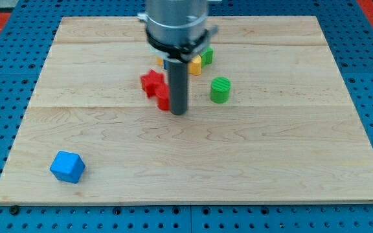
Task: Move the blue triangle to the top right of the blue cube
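The blue cube (67, 166) sits near the board's bottom left corner. Only a sliver of the blue triangle shows; the arm's body covers part of the cluster of blocks at the top middle. My tip (178, 113) rests on the board at the middle, far up and to the right of the blue cube. It stands right beside a red block (162, 99) that the rod partly hides. A red star (151, 82) lies just up and left of that block.
A green cylinder (220, 89) stands to the right of my tip. A yellow block (195, 65) and a green block (208, 55) peek out from behind the arm's right side. The wooden board (290, 162) lies on a blue pegboard.
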### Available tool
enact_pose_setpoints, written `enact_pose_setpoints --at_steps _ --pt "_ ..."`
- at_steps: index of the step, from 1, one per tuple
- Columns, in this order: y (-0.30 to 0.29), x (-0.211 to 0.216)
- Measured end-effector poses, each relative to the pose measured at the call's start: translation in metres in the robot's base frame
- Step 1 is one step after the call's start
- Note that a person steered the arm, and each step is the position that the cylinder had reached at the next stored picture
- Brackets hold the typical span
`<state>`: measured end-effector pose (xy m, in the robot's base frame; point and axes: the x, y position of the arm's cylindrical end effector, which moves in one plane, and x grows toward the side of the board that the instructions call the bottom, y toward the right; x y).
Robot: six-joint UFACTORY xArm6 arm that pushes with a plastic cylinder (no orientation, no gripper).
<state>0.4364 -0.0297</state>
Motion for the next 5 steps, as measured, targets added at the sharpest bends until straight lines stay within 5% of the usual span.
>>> enact_pose_setpoints --at_steps 5 --pt "0.046 -0.113"
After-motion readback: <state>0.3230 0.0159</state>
